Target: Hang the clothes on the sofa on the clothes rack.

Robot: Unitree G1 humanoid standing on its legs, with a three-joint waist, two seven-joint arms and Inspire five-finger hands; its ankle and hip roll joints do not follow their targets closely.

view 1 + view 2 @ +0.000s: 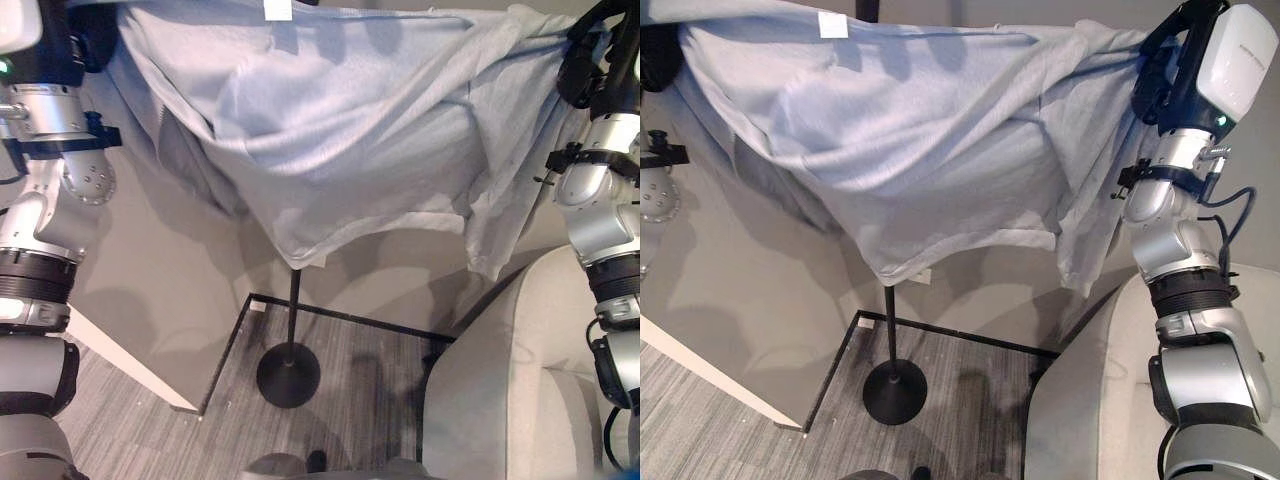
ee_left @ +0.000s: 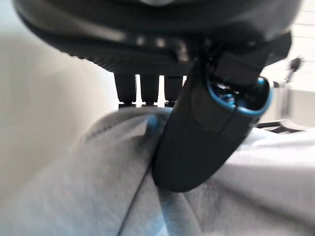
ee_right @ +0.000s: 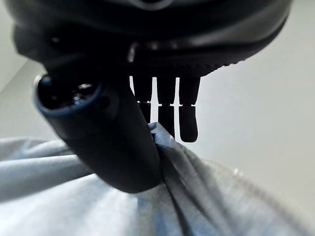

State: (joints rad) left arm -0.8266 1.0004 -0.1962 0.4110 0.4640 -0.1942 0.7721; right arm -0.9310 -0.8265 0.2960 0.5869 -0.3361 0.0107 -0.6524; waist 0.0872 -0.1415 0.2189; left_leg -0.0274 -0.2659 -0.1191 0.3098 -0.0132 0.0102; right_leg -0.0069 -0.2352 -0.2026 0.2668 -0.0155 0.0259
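A pale grey-blue garment [image 1: 330, 130] is held spread high between both hands, over the black clothes rack pole [image 1: 293, 310].

The cloth is pinched between thumb and fingers by the left hand [image 2: 197, 132], as seen in its wrist view, and likewise by the right hand [image 3: 113, 142] in its own. In the right eye view the right hand is seen at 1 o'clock on the garment's corner. The rack's round base [image 1: 894, 391] is seen at 6 o'clock on the floor, and the sofa [image 1: 520, 380] at 4 o'clock.
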